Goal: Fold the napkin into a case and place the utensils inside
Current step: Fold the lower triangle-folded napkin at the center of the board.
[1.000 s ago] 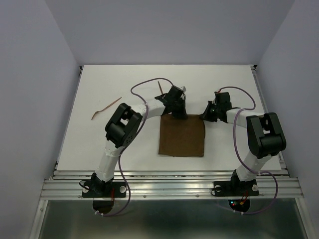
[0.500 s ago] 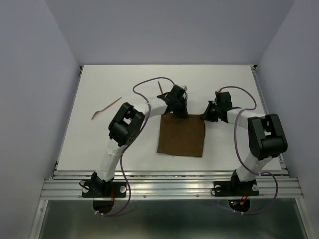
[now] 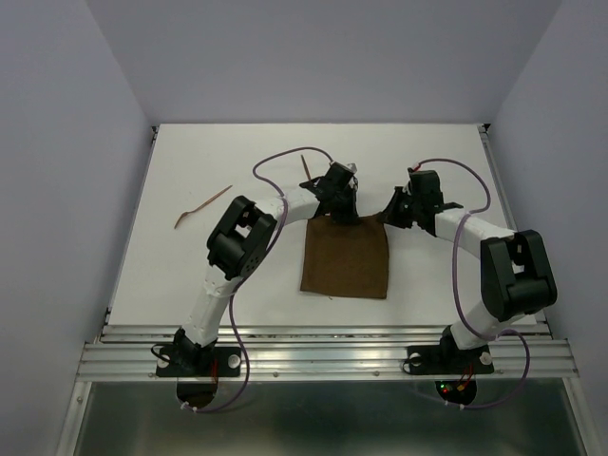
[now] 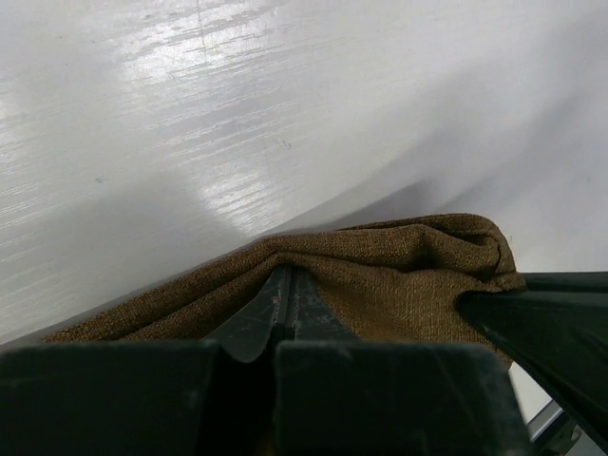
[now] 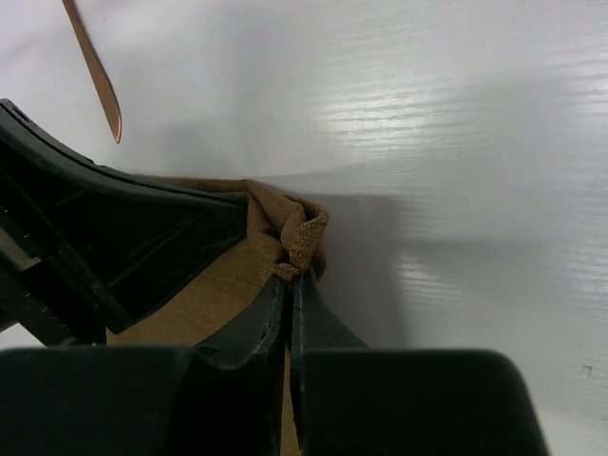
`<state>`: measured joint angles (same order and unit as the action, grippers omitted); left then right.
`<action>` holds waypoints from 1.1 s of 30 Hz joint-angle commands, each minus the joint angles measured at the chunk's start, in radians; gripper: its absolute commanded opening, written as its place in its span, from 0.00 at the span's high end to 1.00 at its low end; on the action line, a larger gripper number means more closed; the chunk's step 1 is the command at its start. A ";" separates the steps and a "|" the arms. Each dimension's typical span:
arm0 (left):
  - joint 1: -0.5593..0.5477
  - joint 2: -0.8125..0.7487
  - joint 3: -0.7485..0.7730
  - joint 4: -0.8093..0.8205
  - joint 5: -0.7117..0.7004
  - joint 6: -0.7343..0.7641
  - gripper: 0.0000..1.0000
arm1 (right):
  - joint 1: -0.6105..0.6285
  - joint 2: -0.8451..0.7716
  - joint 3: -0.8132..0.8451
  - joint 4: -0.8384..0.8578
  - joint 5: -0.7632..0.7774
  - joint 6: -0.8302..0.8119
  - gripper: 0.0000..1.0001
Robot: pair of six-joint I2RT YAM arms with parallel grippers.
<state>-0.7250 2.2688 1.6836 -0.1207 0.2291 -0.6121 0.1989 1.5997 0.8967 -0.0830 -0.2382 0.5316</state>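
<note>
White surface (image 3: 190,275) fills the booth floor, shut in by pale walls (image 3: 57,142) on three sides. We see the napkin (image 3: 346,261) lying flat near the middle, with bare room to its left, right and far side. The left gripper (image 3: 337,215) is clamped on the napkin's far edge near its middle. The right gripper (image 3: 388,219) is clamped on the far right corner. In each wrist view the fingers press together with cloth bunched between them. One stick (image 3: 201,206) lies well apart to the left. A second stick (image 3: 306,165) lies just beyond the left gripper, close to a cable (image 3: 275,157). From above, both held places are hidden under the grippers
</note>
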 commanded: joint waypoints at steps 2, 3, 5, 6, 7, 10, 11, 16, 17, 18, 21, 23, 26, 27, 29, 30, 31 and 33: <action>0.009 -0.008 -0.027 -0.045 -0.063 0.008 1.00 | 0.056 -0.029 0.060 -0.012 0.007 0.030 0.99; 0.010 -0.008 -0.030 -0.042 -0.063 0.006 1.00 | 0.056 -0.026 0.067 -0.015 0.014 0.030 0.99; 0.010 -0.020 -0.042 -0.031 -0.047 0.002 1.00 | 0.070 -0.017 0.079 -0.027 0.036 0.034 0.99; 0.010 -0.028 -0.048 -0.022 -0.042 -0.001 1.00 | 0.070 -0.011 0.079 -0.026 0.040 0.037 0.99; 0.010 -0.049 -0.062 -0.016 -0.037 -0.003 1.00 | 0.070 -0.009 0.079 -0.030 0.046 0.041 0.99; 0.012 -0.095 -0.088 0.003 -0.045 -0.003 1.00 | 0.070 -0.004 0.077 -0.043 0.091 0.051 0.99; 0.010 -0.103 -0.090 0.003 -0.051 -0.002 1.00 | 0.070 -0.003 0.076 -0.043 0.091 0.051 0.99; 0.010 -0.084 -0.068 -0.030 -0.063 0.014 1.00 | 0.070 -0.003 0.084 -0.031 0.069 0.061 0.99; 0.010 -0.083 -0.074 -0.028 -0.059 0.012 1.00 | 0.070 -0.006 0.084 -0.032 0.079 0.061 0.99; 0.010 -0.090 -0.079 -0.016 -0.047 0.009 1.00 | 0.070 -0.007 0.085 -0.034 0.083 0.059 0.99; 0.009 -0.126 -0.116 0.022 -0.024 0.000 1.00 | 0.070 -0.007 0.088 -0.044 0.096 0.050 0.99; 0.010 -0.146 -0.131 0.042 -0.019 -0.003 1.00 | 0.070 -0.001 0.087 -0.044 0.096 0.048 0.99; 0.006 -0.181 -0.140 0.056 -0.022 -0.003 1.00 | 0.070 0.005 0.085 -0.041 0.096 0.050 0.99; 0.003 -0.186 -0.137 0.061 -0.022 0.000 1.00 | 0.070 0.008 0.085 -0.041 0.097 0.050 0.99; 0.001 -0.190 -0.130 0.064 -0.016 0.006 1.00 | 0.070 0.012 0.088 -0.041 0.099 0.048 0.99; -0.001 -0.189 -0.125 0.065 -0.011 0.006 1.00 | 0.070 0.017 0.090 -0.041 0.099 0.048 0.99; -0.001 -0.181 -0.121 0.066 -0.002 0.008 1.00 | 0.070 0.019 0.093 -0.041 0.099 0.050 0.99; 0.001 -0.169 -0.104 0.066 0.006 0.008 1.00 | 0.070 0.020 0.096 -0.040 0.097 0.050 0.99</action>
<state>-0.7189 2.1559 1.5517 -0.0750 0.2138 -0.6247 0.2687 1.6150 0.9436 -0.1314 -0.1638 0.5808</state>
